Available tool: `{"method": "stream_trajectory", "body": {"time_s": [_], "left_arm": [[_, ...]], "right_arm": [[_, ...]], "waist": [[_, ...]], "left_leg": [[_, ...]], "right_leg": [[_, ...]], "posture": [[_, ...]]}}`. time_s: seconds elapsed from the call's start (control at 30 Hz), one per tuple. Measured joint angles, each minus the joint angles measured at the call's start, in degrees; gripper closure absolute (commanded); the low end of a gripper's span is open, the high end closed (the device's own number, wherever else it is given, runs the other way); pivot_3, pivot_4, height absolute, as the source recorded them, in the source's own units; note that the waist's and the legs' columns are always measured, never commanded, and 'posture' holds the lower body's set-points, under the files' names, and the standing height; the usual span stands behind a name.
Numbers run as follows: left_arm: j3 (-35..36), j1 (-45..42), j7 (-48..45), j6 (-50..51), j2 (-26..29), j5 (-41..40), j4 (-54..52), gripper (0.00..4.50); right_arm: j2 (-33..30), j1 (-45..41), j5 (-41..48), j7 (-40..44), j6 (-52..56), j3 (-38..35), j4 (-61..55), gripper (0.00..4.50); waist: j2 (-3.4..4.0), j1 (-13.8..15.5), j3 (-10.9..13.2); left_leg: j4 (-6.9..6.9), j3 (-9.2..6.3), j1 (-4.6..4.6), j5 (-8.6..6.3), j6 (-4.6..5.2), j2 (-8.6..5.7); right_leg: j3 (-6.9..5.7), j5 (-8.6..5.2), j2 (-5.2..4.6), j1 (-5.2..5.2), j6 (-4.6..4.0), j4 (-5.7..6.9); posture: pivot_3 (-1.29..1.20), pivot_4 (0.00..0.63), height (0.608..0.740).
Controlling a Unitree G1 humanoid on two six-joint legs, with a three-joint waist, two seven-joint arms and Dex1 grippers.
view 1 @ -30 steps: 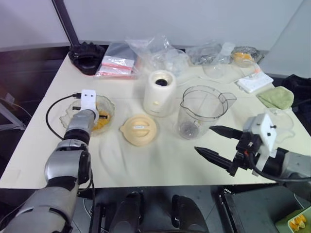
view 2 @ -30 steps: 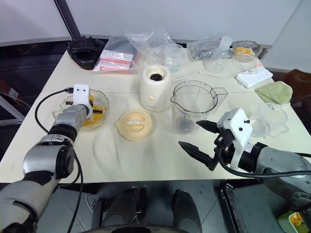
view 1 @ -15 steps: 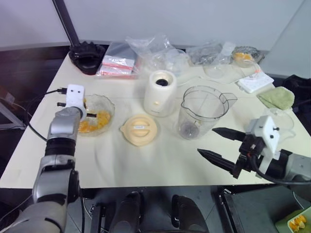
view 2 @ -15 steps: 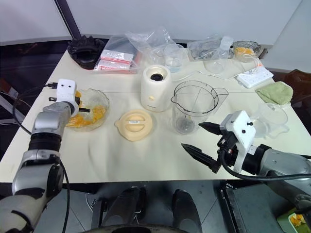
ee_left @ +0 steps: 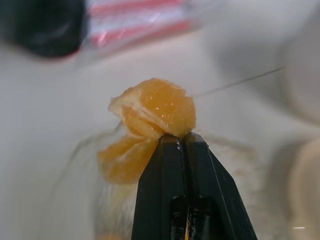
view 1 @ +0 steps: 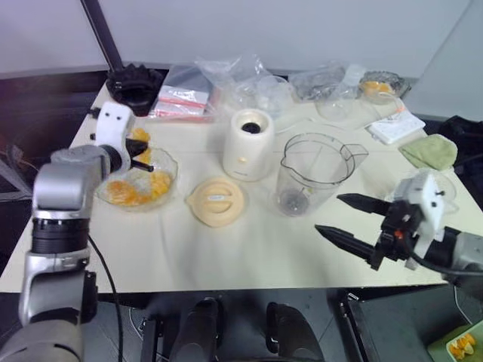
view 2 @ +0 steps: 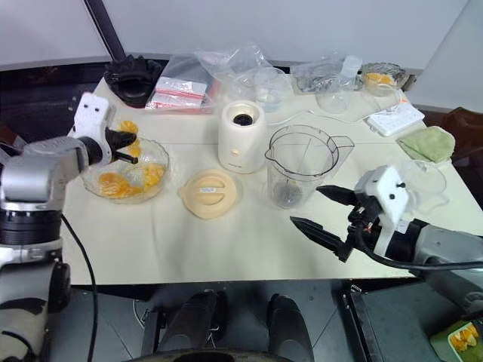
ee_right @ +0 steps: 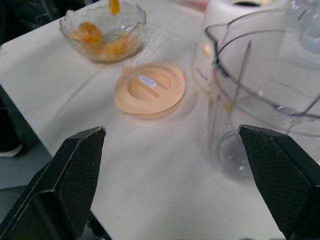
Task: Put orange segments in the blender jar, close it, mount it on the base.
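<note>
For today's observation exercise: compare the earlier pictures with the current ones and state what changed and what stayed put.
The left gripper has lifted out of the glass bowl, shut on an orange segment, and now hangs above the bowl's far rim. The right gripper stayed open and hovering. The blender jar, lid and base have not moved.

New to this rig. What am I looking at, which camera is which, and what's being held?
A two-armed humanoid robot stands at a table. Two pictures come from its head, looking down; the other two from wrist cameras looking along each gripper's black fingers. The left gripper is shut on an orange segment, above a glass bowl of more segments. The right gripper is open and empty. Mid-table stand the cream base, the empty blender jar and its round lid.
</note>
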Motion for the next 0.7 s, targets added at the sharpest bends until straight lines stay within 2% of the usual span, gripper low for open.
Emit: {"method": "stream_trajectory", "body": {"time_s": [0.07, 0.17, 0.27, 0.33, 0.47, 0.7], "left_arm": [[-2.0, -3.2, -5.0, -0.5, 1.3, -1.7, 1.1, 4.48], [-4.8, -14.5, -12.8, -2.0, 1.0, -4.6, 5.2, 4.48], [-6.0, -26.2, -18.4, -6.3, -3.2, -6.5, 8.8, 4.48], [-7.4, -30.7, -20.6, -9.0, -7.3, -7.4, 12.4, 4.48], [-10.7, -32.6, -24.9, -13.8, -15.8, -7.4, 21.3, 4.48], [-15.8, -32.6, -30.8, -21.0, -25.7, -6.7, 29.7, 4.48]], "right_arm": [[0.1, 1.7, 0.0, 0.2, 0.1, -1.5, 0.0, 0.00], [1.1, 5.3, -0.3, 0.5, 0.1, -6.8, 0.2, 0.00], [2.2, 8.0, -1.1, 0.5, -0.3, -10.3, 0.3, 0.00], [3.3, 8.8, -2.2, 0.2, -0.7, -11.0, 0.1, 0.00], [5.9, 9.7, -4.3, -1.0, -2.1, -11.3, -0.2, 0.00], [8.4, 10.6, -6.5, -2.8, -3.5, -11.7, -0.4, 0.00]], "waist": [[-0.03, 0.2, 0.0], [-0.15, 0.8, 0.1], [-0.01, 1.0, 0.0], [0.07, 1.1, 0.0], [0.07, 0.7, 0.0], [0.08, -0.1, 0.1]], "left_leg": [[0.00, 0.01, -0.02, 0.00, 0.00, 0.00], [0.05, 0.06, -0.12, 0.01, 0.01, 0.00], [0.04, 0.41, -0.02, 0.00, 0.31, -0.01], [0.04, 0.53, 0.02, -0.01, 0.39, -0.01], [0.10, 0.60, 0.05, 0.00, 0.42, 0.03], [0.10, 0.62, 0.03, 0.00, 0.44, 0.07]], "right_leg": [[-0.01, 0.00, -0.01, 0.00, 0.00, -0.01], [-0.10, 0.00, 0.00, 0.00, 0.00, -0.06], [-0.03, 0.00, -0.01, 0.05, 0.00, -0.14], [0.01, -0.01, 0.00, 0.07, 0.01, -0.15], [0.02, 0.00, 0.06, 0.03, 0.02, -0.05], [0.04, 0.00, 0.10, -0.02, 0.03, -0.03]], "posture": [[0.00, 0.150, 0.740], [0.00, 0.150, 0.740], [0.00, 0.150, 0.740], [0.00, 0.150, 0.740], [0.00, 0.150, 0.740], [0.00, 0.150, 0.740]]}}
